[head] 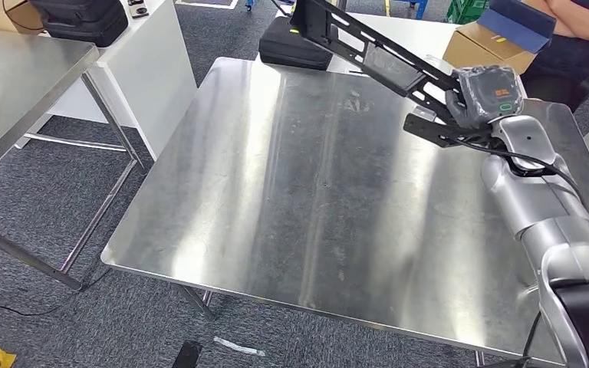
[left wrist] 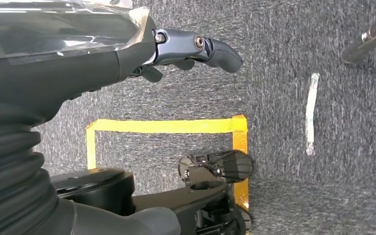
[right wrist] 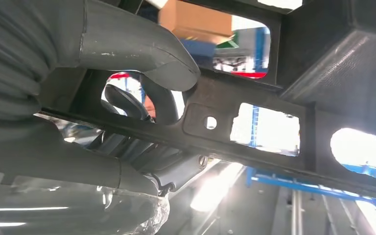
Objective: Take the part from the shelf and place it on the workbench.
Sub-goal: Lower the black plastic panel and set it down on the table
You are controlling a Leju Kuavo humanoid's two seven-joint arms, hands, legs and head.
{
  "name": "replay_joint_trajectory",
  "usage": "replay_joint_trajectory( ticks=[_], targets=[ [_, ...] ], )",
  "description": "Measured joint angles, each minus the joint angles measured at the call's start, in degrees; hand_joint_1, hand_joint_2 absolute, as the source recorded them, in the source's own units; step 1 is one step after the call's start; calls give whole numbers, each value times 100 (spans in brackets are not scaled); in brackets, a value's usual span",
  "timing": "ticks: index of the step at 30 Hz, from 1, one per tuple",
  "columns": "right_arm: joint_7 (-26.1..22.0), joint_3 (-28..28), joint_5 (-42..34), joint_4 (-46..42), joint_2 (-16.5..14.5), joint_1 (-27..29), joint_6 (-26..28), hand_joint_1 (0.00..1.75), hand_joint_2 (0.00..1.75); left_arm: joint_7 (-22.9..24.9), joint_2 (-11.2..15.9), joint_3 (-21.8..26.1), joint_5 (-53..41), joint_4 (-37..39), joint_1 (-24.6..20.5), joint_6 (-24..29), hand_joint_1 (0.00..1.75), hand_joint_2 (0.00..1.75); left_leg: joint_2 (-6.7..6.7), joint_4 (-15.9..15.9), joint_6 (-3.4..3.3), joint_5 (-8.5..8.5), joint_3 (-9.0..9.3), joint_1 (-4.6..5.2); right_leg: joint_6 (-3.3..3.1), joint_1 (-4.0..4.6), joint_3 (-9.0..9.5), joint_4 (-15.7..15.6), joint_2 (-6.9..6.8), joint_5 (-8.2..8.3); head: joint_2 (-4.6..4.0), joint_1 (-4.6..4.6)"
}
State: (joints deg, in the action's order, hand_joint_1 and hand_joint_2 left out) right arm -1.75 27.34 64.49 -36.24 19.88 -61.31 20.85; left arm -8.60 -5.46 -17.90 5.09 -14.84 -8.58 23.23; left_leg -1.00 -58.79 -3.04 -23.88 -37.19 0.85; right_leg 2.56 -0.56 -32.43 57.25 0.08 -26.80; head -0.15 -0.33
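The right hand [head: 485, 96] grips the near end of a long black perforated bracket [head: 368, 50], the part in question. In the right wrist view the grey thumb [right wrist: 142, 49] lies over one face of the bracket [right wrist: 254, 122] and the darker fingers [right wrist: 122, 100] wrap the opposite face, so the hold is firm and closed on the part. The bracket is held in the air above the far right portion of the steel worktop [head: 291, 192], running from the hand up and away toward the far side; no part of it appears to touch the worktop surface. Its rectangular cut-outs and a small round hole are plainly visible at close range.

The left hand [left wrist: 196, 49] hangs over grey carpet [left wrist: 284, 58], its fingers apart and extended, holding nothing. A yellow tape outline [left wrist: 166, 126] and a white strip [left wrist: 312, 112] are marked on the floor beneath it.

A second steel table [head: 15, 84] stands to the left. A black case [head: 295, 46] lies beyond the worktop's far edge, and a cardboard box [head: 483, 47] sits at the far right, beside a person [head: 583, 31] with folded arms.
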Motion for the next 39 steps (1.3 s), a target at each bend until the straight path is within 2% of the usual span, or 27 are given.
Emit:
replay_joint_trajectory(
  ticks=[5, 9, 13, 22, 30, 39],
  targets=[
    [351, 108, 193, 535, -67, -352, 332, 169, 175, 25, -14, -67, 9, -2, -37, -1, 0, 175, 2, 1, 0, 1, 0, -5, 0, 3, -1, 1, 0, 0, 0, -1],
    [610, 66, 203, 764, -31, -321, 1152, 169, 175, -24, -28, -75, 41, -2, -30, 30, 0, 175, -1, 1, -1, 0, -1, -6, 0, 3, -3, 0, -1, -1, 0, 0],
    [584, -154, 106, 841, 87, -45, 1786, 169, 175, -58, -45, -87, 48, -2, -16, 83, 0, 175, -2, 2, -1, -3, 1, -6, 8, 3, 2, -1, -1, -7, 0, 0],
    [158, -1052, 959, 271, 156, 1639, 1860, 169, 175, -90, -61, -122, 68, -2, -12, 99, 0, 175, -14, 3, -1, -9, 3, -6, 16, 6, 9, -2, -6, -11, 0, -1],
    [381, -1153, 2098, 263, 85, 2270, 1883, 169, 175, -67, -57, -145, 46, -2, -13, 28, 0, 175, -13, 5, 3, -12, 3, -14, 15, 13, 7, -1, -7, -13, 0, -2],
    [394, -1088, 2303, 317, 23, 2405, 1904, 169, 175, -60, -53, -99, 262, -2, -14, 66, 0, 175, -11, 6, 5, -12, 6, -14, 15, 12, 7, -2, -5, -13, 0, 0]
  ],
)
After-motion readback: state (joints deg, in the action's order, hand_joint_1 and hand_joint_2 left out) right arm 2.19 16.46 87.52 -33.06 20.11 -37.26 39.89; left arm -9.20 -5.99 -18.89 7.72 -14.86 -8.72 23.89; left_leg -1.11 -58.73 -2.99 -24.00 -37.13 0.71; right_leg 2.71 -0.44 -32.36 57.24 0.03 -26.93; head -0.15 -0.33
